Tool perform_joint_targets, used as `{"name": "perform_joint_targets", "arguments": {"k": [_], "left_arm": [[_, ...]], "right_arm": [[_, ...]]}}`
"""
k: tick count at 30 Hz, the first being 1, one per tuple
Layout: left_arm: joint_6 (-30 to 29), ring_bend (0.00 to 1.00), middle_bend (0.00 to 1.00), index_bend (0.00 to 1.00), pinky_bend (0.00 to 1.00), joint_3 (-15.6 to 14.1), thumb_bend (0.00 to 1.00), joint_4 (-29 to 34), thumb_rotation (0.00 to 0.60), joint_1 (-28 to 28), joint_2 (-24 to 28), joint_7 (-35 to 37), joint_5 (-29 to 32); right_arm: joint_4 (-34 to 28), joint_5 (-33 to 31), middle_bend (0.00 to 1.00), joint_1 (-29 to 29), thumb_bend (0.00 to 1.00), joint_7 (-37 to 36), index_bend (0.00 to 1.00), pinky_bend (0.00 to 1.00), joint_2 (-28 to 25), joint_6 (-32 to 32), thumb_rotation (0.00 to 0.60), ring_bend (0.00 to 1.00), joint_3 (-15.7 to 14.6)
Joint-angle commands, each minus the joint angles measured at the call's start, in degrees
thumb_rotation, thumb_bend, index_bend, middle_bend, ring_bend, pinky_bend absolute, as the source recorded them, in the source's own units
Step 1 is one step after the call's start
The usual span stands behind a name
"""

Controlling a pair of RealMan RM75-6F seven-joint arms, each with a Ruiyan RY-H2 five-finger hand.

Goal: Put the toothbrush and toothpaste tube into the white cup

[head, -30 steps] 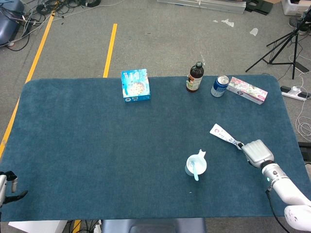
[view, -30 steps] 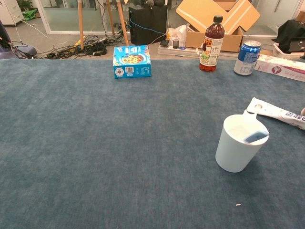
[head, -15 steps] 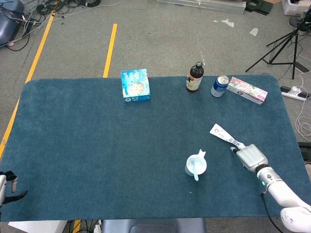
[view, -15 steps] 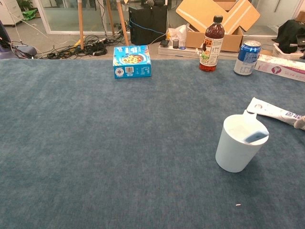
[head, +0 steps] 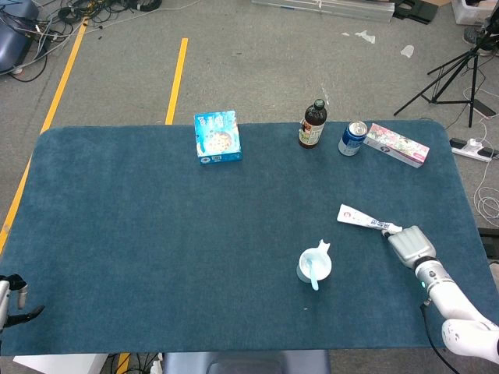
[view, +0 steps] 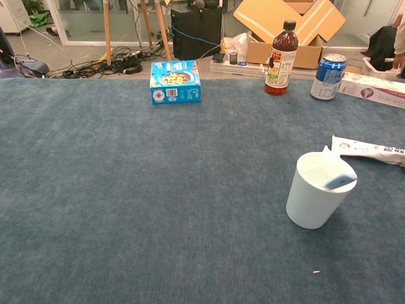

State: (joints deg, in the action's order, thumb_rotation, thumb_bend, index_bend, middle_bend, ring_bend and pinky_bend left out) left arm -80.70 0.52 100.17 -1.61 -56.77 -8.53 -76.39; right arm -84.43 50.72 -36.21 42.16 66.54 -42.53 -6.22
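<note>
The white cup (head: 314, 265) (view: 314, 190) stands upright on the blue table, with the light blue toothbrush (head: 313, 274) (view: 340, 181) leaning inside it. The white toothpaste tube (head: 362, 220) (view: 367, 150) lies flat to the right of the cup and behind it. My right hand (head: 411, 244) has its fingers curled over the tube's cap end, back of the hand up. The chest view cuts the tube off at the right edge and does not show this hand. Only a small part of my left hand (head: 12, 300) shows at the table's near left corner, its fingers apart and empty.
Along the far edge stand a blue box (head: 217, 137), a dark bottle (head: 312, 125), a blue can (head: 352, 138) and a flat white carton (head: 396, 145). The table's right edge (head: 472, 226) runs close beside my right hand.
My right hand drew back, then came forward again. The tube's cap end swung right with it, so the tube now lies more crosswise. Cup and toothbrush have not moved.
</note>
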Motion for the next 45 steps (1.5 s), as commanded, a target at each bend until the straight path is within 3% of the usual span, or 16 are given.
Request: {"name": "perform_joint_targets", "arguments": {"k": [1, 12, 20, 23, 27, 35, 38, 40, 42, 45], "left_arm": [[0.0, 0.43, 0.54, 0.81, 0.39, 0.0, 0.0, 0.0, 0.6, 0.0, 0.0, 0.0, 0.0], [0.2, 0.43, 0.54, 0.81, 0.39, 0.1, 0.0, -0.1, 0.6, -0.1, 0.0, -0.1, 0.3], [0.2, 0.43, 0.54, 0.81, 0.39, 0.0, 0.0, 0.0, 0.6, -0.1, -0.1, -0.3, 0.2], [0.2, 0.43, 0.54, 0.81, 0.39, -0.1, 0.0, 0.1, 0.6, -0.1, -0.2, -0.6, 0.1], [0.2, 0.43, 0.54, 0.81, 0.39, -0.1, 0.0, 0.1, 0.6, -0.1, -0.2, -0.8, 0.2], [0.4, 0.43, 0.54, 0.81, 0.39, 0.0, 0.0, -0.1, 0.6, -0.2, -0.2, -0.5, 0.5], [0.5, 0.43, 0.54, 0.81, 0.39, 0.0, 0.0, -0.1, 0.6, -0.2, -0.2, -0.4, 0.5], [0.5, 0.43, 0.54, 0.81, 0.39, 0.0, 0.0, -0.1, 0.6, -0.2, -0.2, -0.4, 0.4], [0.4, 0.43, 0.54, 0.81, 0.39, 0.0, 0.0, -0.1, 0.6, -0.2, -0.2, -0.4, 0.4], [0.4, 0.43, 0.54, 0.81, 0.39, -0.1, 0.0, -0.1, 0.6, -0.2, -0.2, -0.5, 0.4]], "right_arm": [[1.2, -1.6, 0.99, -0.5, 0.86, 0.6, 0.17, 1.0, 0.5, -0.7, 0.6, 1.0, -0.1], [3.3, -3.9, 0.99, -1.3, 0.86, -2.6, 0.18, 1.0, 0.1, -0.1, 0.6, 1.0, 0.6], [-6.3, 7.3, 0.99, 1.1, 0.79, -13.0, 0.22, 1.0, -8.4, 0.6, 0.6, 1.0, 0.1], [-8.4, 14.0, 0.99, 3.0, 0.65, -19.1, 0.22, 1.0, -11.2, -1.4, 0.6, 1.0, 0.4], [-6.7, 20.5, 0.99, 4.9, 0.47, -27.3, 0.22, 1.0, -12.2, -4.4, 0.6, 1.0, 1.5], [2.3, 23.9, 0.99, 6.6, 0.07, -34.5, 0.22, 1.0, -7.1, -8.4, 0.6, 1.0, 4.2], [5.2, 24.9, 0.89, 7.8, 0.01, -36.5, 0.22, 1.0, -4.7, -12.1, 0.6, 0.97, 5.4], [7.2, 25.6, 0.73, 8.5, 0.0, -37.3, 0.22, 0.95, -3.4, -14.3, 0.6, 0.83, 6.1], [8.7, 26.0, 0.57, 9.0, 0.0, -37.8, 0.22, 0.8, -2.4, -15.4, 0.6, 0.67, 6.5], [10.7, 26.1, 0.3, 9.1, 0.0, -38.6, 0.22, 0.47, -1.2, -15.1, 0.6, 0.35, 6.8]]}}
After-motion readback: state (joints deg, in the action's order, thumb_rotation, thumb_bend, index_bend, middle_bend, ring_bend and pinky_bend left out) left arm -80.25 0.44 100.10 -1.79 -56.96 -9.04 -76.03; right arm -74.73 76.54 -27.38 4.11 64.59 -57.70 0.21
